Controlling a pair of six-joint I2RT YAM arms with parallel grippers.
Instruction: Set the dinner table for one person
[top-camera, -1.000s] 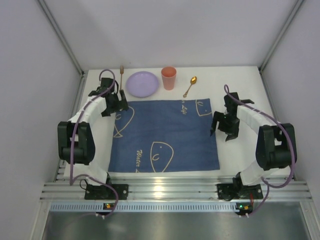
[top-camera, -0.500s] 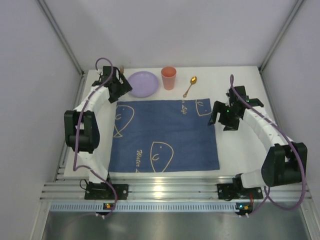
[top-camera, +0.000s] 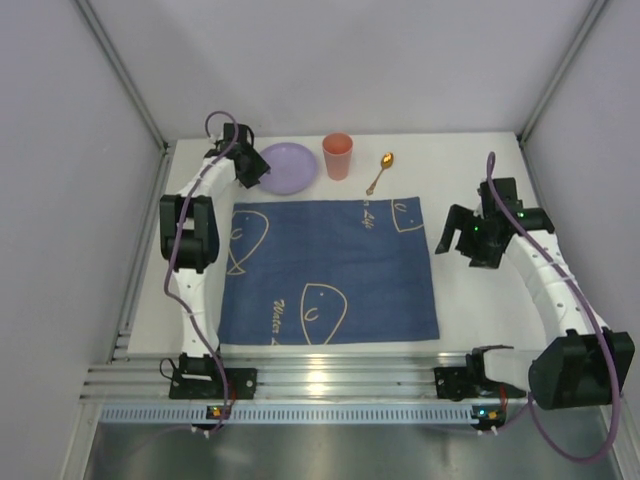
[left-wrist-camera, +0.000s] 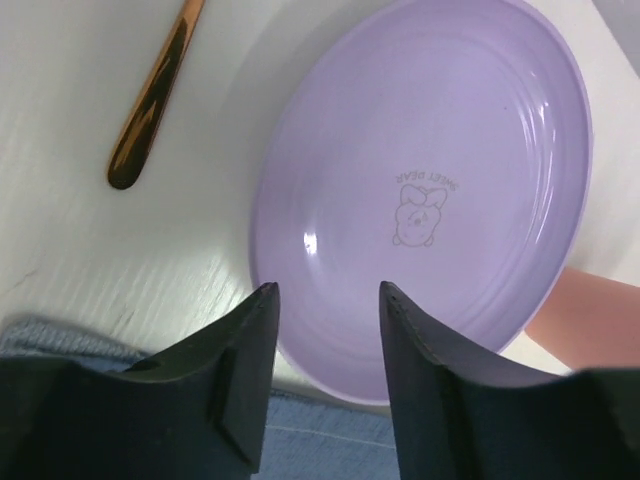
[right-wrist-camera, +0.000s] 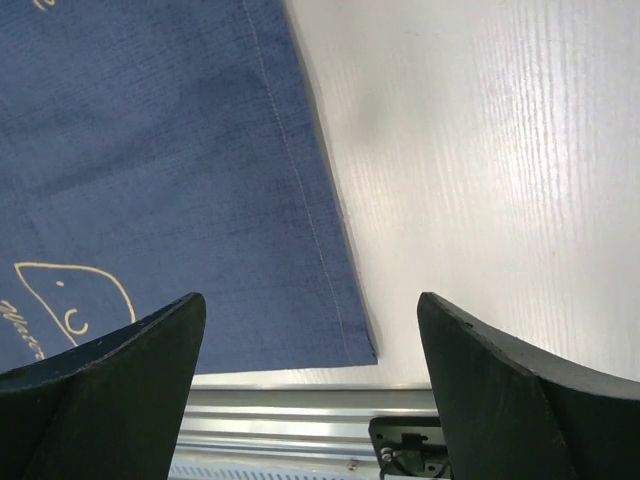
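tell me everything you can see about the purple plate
The purple plate is round, shallow and glossy, plastic-looking, with faint rings and a small cartoon print in its centre. It lies flat and empty on the white table, just beyond the blue placemat, near the orange cup. The left gripper's fingers straddle its near rim; contact is unclear.

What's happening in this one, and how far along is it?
The left gripper is at the rim of the purple plate, jaws apart, not visibly gripping it. The right gripper hovers open and empty over the table beside the blue placemat. The plate, pink cup and gold spoon sit beyond the mat; none is on it yet.
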